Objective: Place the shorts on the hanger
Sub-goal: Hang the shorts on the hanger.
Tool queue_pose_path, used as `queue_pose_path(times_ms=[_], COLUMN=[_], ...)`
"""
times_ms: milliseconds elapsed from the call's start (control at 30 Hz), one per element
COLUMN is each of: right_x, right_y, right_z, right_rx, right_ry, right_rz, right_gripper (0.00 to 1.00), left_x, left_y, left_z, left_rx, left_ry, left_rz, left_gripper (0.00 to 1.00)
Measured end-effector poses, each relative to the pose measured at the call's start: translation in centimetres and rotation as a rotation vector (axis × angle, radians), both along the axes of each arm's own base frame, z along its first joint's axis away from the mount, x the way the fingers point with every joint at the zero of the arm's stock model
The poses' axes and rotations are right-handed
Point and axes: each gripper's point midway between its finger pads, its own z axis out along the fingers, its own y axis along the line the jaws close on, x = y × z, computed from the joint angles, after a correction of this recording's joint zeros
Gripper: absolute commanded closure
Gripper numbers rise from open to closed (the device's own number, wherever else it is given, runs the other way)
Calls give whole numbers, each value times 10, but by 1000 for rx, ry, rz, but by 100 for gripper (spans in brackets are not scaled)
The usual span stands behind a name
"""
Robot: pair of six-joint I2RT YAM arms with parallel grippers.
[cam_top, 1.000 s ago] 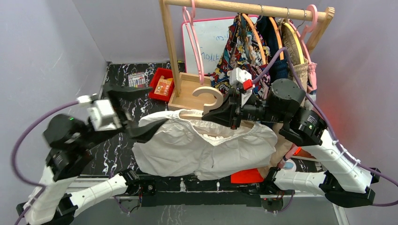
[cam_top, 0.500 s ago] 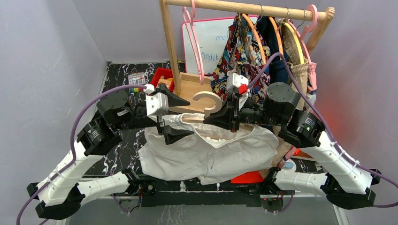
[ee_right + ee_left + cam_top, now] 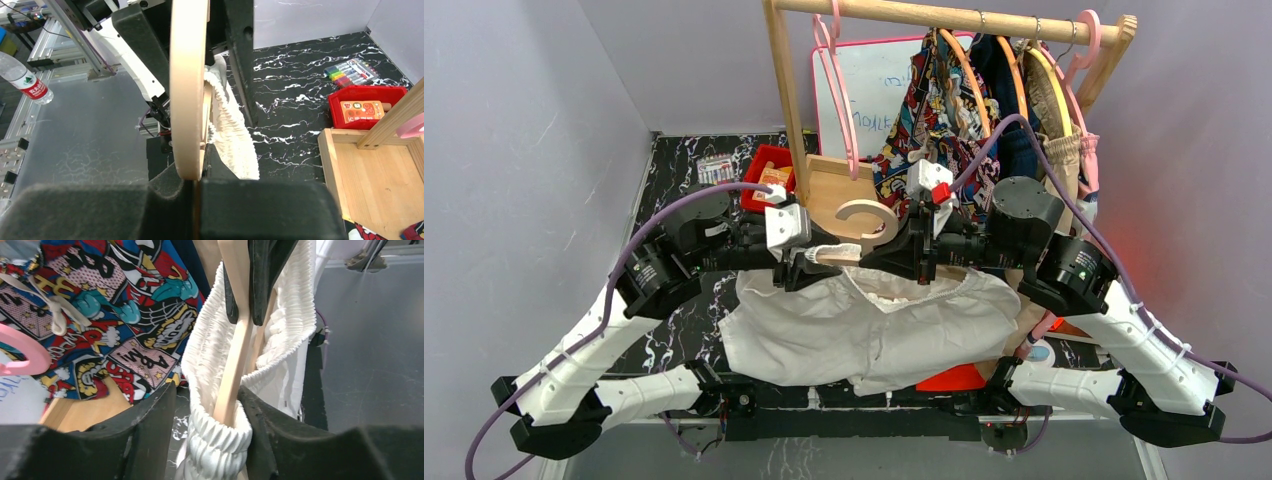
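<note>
The white shorts (image 3: 864,330) hang in mid-air from the cream hanger (image 3: 869,215), their gathered waistband threaded over its arms. My right gripper (image 3: 906,250) is shut on the hanger just below the thick hook (image 3: 189,75), which rises between its fingers (image 3: 197,175). My left gripper (image 3: 809,262) has its jaws drawn in round the left end of the waistband (image 3: 210,440), with the hanger's arm (image 3: 235,355) inside the cloth. One finger presses the cloth and the other lies close beside it (image 3: 207,392).
A wooden clothes rack (image 3: 789,100) stands behind, with pink hangers (image 3: 844,100), a comic-print garment (image 3: 934,100) and tan clothing on it. Its wooden base (image 3: 824,195), a red bin (image 3: 769,180), markers (image 3: 716,170) and a whiteboard (image 3: 879,90) lie beyond the arms.
My left arm swung in from the left with wide-open jaws, and the jaws narrowed round the waistband's left end. The right arm and the hanger stayed nearly still.
</note>
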Motion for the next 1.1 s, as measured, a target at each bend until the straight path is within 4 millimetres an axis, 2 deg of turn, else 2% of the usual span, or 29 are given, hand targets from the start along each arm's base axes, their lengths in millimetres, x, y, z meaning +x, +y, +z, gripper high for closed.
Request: queue_pose_path(times_ms=[67,100,133,167,333,367,467,500,600,700,867,1100], right_x=[0,1,1,2,-1,-2,-2,-2,-2,1,7,17], right_y=[0,-1,-1,-1,-1,0,0,0,-2,-8,-32,-90], right_z=[-2,-3,-4,-4,-5,-5,-5,-5,-2,3,21,56], right_rx=[-7,-11,-13,-15,-20,-20,-18,-17,-7,9,68,213], right_ry=[4,4,5,4,-8,-8,-5,-1,3,-3,-26,-48], right_rz=[0,-2,-4,-5,15,19,21,22,10,-30,-148,-387], right_gripper=[100,100,100,100,100,93,59,51,39,35,34,36], left_x=[0,-1,-3,-4,-15,-16,-16,-16,-12,-9,-8,-4], left_y=[-2,-3,-4,-4,-1,-1,0,0,5,13,28,46], left_z=[-4,-6,-7,-8,-9,-9,-9,-9,-10,-10,-9,-1], left_rx=[12,18,22,24,29,29,28,28,35,31,11,-18], left_ry=[12,16,20,22,29,28,27,26,17,-1,-36,-78], left_rz=[-13,-22,-30,-38,-84,-85,-83,-79,-41,5,69,155], left_gripper=[72,80,94,100,100,100,100,100,100,100,100,100])
